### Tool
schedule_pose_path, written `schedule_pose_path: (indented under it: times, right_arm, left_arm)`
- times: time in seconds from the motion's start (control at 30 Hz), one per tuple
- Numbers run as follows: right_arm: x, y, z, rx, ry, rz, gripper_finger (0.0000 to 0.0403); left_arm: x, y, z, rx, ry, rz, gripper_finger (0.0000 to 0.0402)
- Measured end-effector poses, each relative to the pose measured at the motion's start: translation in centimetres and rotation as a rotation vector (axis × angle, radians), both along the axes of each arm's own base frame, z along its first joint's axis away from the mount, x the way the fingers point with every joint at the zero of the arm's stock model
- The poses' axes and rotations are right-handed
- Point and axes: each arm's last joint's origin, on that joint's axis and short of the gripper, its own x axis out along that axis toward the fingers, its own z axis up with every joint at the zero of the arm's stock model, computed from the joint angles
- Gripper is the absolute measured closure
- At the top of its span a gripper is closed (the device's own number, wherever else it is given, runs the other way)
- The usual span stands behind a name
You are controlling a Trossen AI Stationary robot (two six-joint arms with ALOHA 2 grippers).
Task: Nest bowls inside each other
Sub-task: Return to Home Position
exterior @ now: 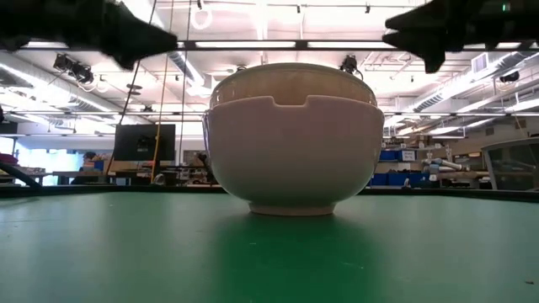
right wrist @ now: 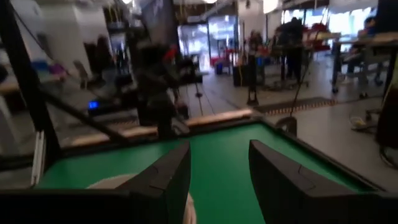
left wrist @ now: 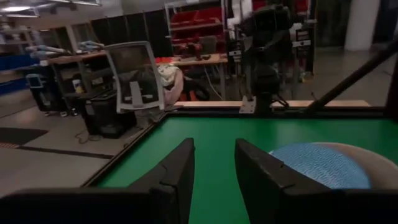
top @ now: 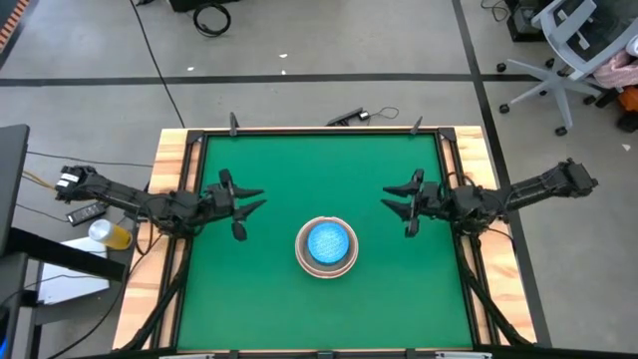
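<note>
Left pincer (top: 259,198), right pincer (top: 387,199), nested bowls (top: 327,245) between

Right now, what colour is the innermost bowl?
The small innermost plastic bowl is speckled blue; the high view shows it best.

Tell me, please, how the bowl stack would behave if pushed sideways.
The bowl stack rests on a narrow foot under a wide body, so a high push might tip it. A low push would probably slide it across the table.

Raised, mirrored: left gripper (top: 255,198) and right gripper (top: 390,199) face each other, fingers (left wrist: 180,171) parted, empty.
</note>
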Motion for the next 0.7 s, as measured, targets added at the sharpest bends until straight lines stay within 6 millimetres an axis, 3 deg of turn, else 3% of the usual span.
schedule_pose_path:
  times: [0.23, 0.5, 0.7]
  right_arm:
    - [-0.6, -2.5, -2.9, 0.055, -0.072, 0.066, 0.0237]
    - [-1.3, -4.5, -2.4, 0.068, -0.104, 0.034, 0.0239]
    - [-2.5, -4.8, -2.7, 0.121, -0.053, 0.052, 0.0239]
  left_arm:
    - [-2.4, 0.9, -5.7, -0.088, -0.137, 0.037, 0.0286]
    - [-2.8, 1.1, -3.2, 0.004, -0.206, 0.075, 0.0286]
    - [-3.6, 1.3, -3.1, 0.006, -0.198, 0.074, 0.0286]
